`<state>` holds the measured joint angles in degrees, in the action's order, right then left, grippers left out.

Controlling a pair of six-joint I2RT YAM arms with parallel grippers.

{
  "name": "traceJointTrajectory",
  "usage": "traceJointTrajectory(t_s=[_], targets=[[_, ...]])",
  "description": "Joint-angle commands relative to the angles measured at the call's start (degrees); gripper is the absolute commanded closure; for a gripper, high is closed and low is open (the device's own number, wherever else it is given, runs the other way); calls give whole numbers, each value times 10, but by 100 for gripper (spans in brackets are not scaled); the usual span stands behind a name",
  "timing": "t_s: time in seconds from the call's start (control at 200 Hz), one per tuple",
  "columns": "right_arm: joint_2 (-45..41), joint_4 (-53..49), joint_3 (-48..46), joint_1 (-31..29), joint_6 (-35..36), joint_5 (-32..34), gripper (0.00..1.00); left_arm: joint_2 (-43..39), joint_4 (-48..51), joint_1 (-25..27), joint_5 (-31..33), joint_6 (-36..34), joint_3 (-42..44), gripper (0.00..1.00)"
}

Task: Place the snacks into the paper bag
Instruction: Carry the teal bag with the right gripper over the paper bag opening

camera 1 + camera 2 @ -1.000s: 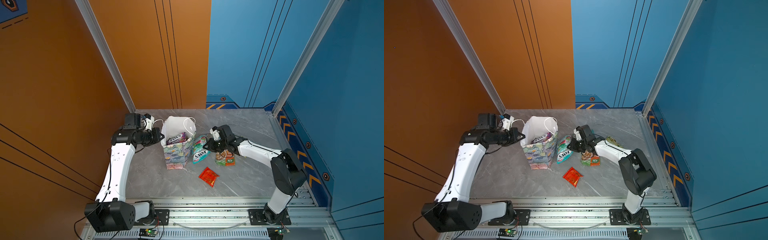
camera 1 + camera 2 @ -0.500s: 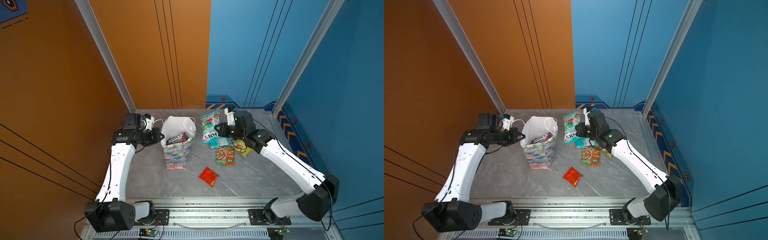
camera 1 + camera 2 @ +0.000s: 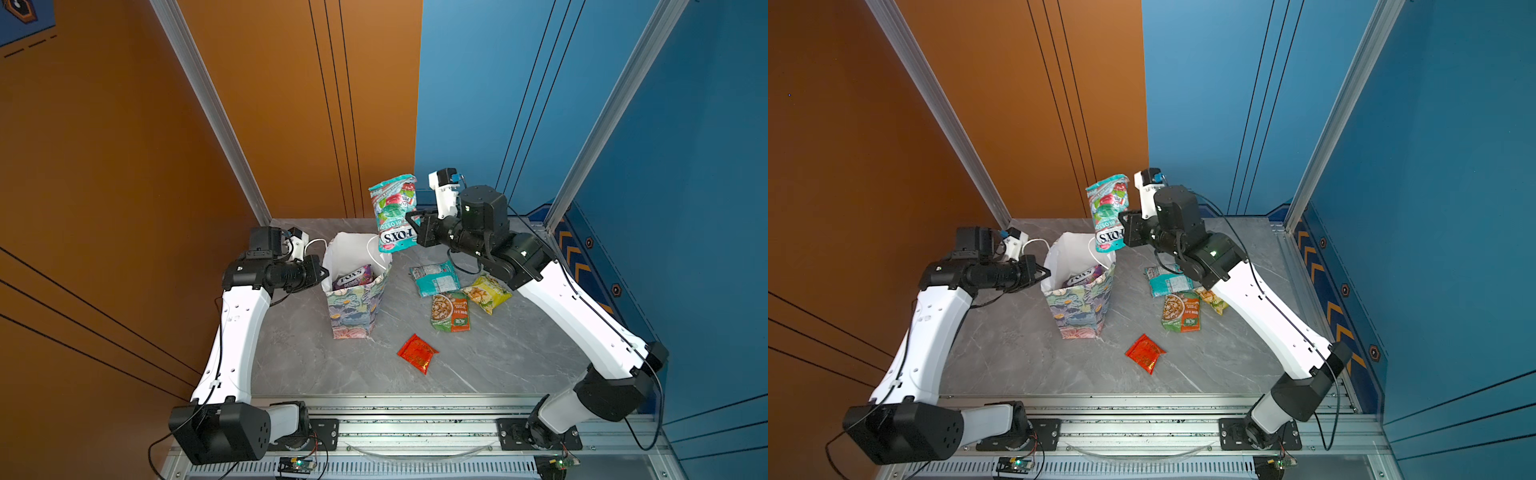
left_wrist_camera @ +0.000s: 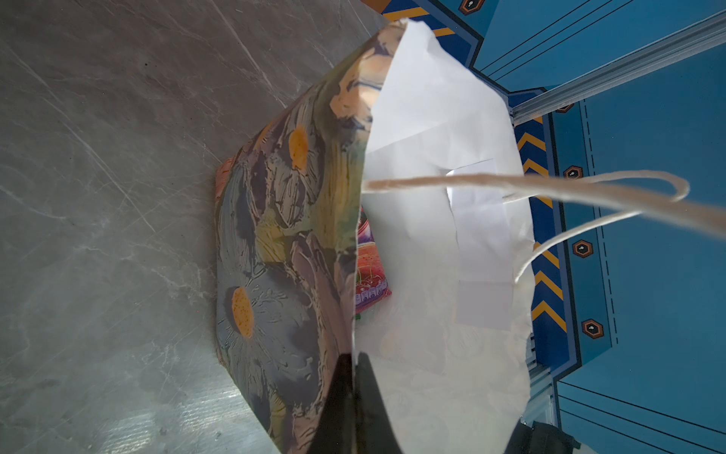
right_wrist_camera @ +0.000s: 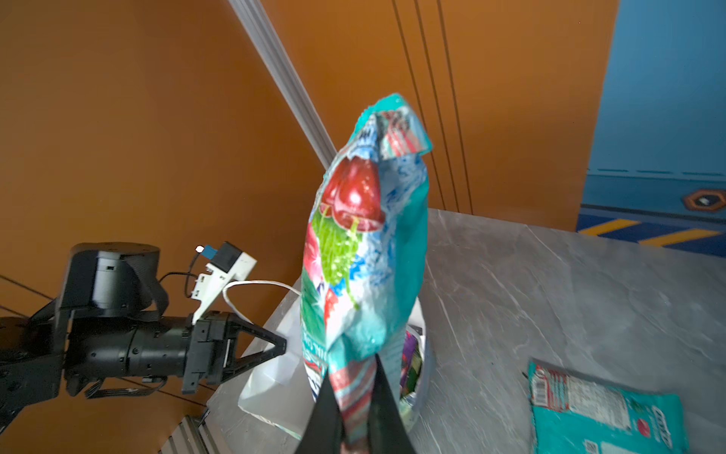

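The floral paper bag [image 3: 353, 311] stands upright and open at mid-table, and a purple FOX'S packet [image 3: 353, 277] shows inside it. My left gripper [image 3: 326, 274] is shut on the bag's left rim [image 4: 353, 365], one finger outside and one inside. My right gripper [image 3: 411, 230] is shut on the lower end of a teal FOX'S packet [image 3: 395, 212]. It holds that packet upright in the air, just above and behind the bag's right rim. From the right wrist, the teal FOX'S packet [image 5: 361, 251] rises from the right gripper [image 5: 355, 377] over the bag's mouth [image 5: 275, 373].
Right of the bag lie a teal packet [image 3: 434, 278], a green-orange packet [image 3: 451, 311] and a yellow chip bag [image 3: 486, 293]. A small red packet [image 3: 417, 353] lies nearer the front. One white cord handle [image 4: 550, 184] loops near my left wrist.
My right arm has lifted the teal FOX'S packet off the table beside the bag, up and back to above the bag's right rim. The left gripper and bag have not moved.
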<state>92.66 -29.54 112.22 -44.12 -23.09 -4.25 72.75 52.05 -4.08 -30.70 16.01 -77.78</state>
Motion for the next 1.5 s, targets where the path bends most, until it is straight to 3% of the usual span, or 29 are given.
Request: traceJointTrajectory(t_s=[0.0,0.415,0.731,1.496], targets=[[46,-33,73,-15,41,-4,95,-12,-20,3,-16,4,-3,100],[218,-110,256,-39,123,-67,95,-13,-20,5,-15,4,-4,100],[220,-155,217,-61,229,-68,96,-7,-20,5,-16,4,-9,100],[131,-142,91,-60,276,-25,96,-7,-20,4,-16,4,-10,100]])
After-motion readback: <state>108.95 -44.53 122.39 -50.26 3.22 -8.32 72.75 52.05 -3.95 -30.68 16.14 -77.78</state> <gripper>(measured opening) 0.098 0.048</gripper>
